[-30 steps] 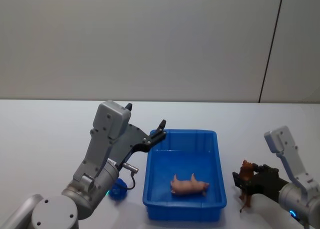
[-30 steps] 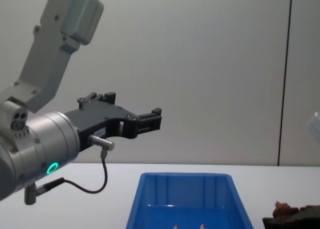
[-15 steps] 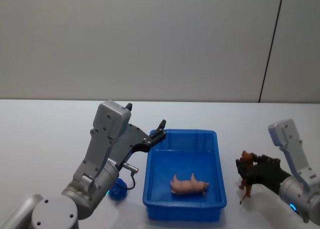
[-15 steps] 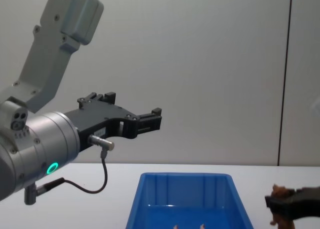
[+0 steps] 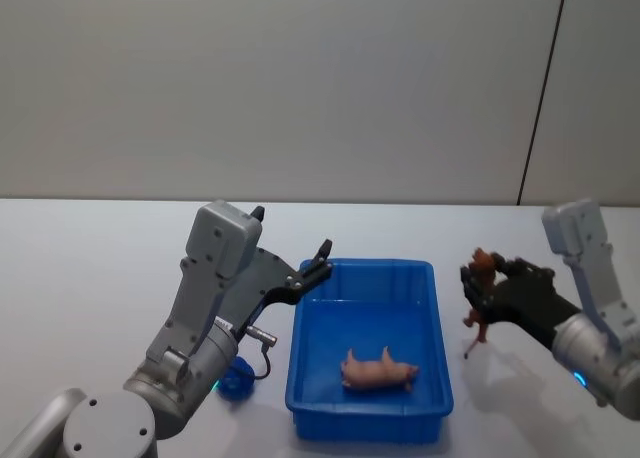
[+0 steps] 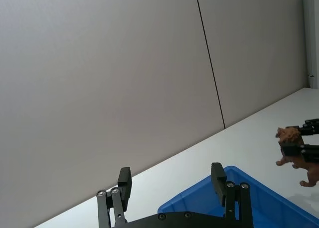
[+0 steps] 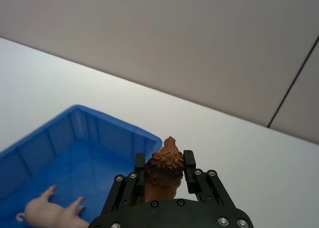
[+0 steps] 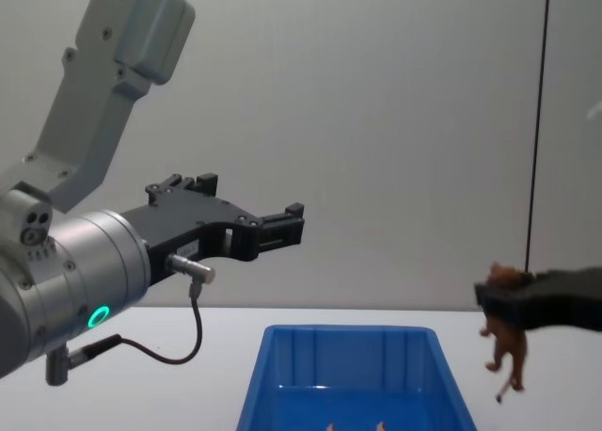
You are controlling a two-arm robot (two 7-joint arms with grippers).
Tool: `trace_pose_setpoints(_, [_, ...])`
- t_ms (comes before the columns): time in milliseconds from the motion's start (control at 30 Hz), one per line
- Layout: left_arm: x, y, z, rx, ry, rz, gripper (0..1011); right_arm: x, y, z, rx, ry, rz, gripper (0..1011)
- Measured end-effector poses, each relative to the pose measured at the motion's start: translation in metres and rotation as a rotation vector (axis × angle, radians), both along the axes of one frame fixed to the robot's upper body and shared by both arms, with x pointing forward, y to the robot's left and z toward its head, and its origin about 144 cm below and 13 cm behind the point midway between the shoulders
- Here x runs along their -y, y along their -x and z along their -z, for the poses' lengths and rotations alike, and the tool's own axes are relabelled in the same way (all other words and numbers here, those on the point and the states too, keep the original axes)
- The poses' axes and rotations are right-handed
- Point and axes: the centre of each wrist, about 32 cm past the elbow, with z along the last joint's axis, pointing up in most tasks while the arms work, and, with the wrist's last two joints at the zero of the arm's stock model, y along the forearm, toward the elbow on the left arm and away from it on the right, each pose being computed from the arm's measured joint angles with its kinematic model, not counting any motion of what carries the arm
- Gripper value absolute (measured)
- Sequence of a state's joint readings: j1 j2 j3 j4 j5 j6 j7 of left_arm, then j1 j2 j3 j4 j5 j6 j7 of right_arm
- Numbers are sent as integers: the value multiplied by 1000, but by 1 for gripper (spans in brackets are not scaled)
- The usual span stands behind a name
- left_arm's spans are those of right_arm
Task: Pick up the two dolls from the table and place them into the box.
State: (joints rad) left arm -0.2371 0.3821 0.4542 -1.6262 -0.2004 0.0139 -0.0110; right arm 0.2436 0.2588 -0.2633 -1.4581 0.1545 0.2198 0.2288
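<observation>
While the right claw [image 5: 478,281] hangs in the air to the right of the blue box [image 5: 365,419], its two fingers are pinched on a brown lion doll [image 5: 483,263]. They grip it around the head and shoulders. The muzzle pokes up just past the fingertips, while the body and legs dangle below the claw, clear of the white counter [image 5: 90,268]. In the head view the lion sits just outside the box's right rim, level with the far half of the box. In the chest view the lion [image 8: 508,342] hangs under the right claw [image 8: 494,295], to the right of the box [image 8: 348,337] and higher than its rim. In the right wrist view, the furry head [image 7: 166,161] is squeezed between the black fingers [image 7: 140,162], with the box [image 7: 82,113] beyond.

A peach pig doll [image 5: 380,370] lies on its side on the box floor, toward the near end. A small blue toy [image 5: 233,381] rests on the counter just left of the box, partly behind the left arm.

The left claw [image 5: 290,231] hovers above the box's far left corner, fingers spread wide with nothing between them; the left wrist view shows that gap [image 6: 171,177].
</observation>
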Motion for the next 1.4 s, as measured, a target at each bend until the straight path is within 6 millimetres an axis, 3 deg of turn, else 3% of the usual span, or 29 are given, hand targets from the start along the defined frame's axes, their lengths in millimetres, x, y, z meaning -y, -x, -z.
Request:
trace_pose_setpoints(267, [0, 0, 0, 0, 0, 0, 1003, -16, -3, -13, 27, -28, -83, 434])
trace_pose_setpoints(567, [0, 0, 0, 0, 0, 0, 1004, -35, -5, -11, -13, -29, -148, 444])
trace_pose_setpoints(867, [0, 0, 0, 0, 0, 0, 1004, -47, -10, -1, -59, -3, -172, 724])
trace_pose_setpoints(1200, [0, 0, 0, 0, 0, 0, 1003, -38, -13, 2, -38, 3, -157, 992])
trace_pose_setpoints(1400, [0, 0, 0, 0, 0, 0, 1003, -18, -12, 2, -9, -4, -134, 1001])
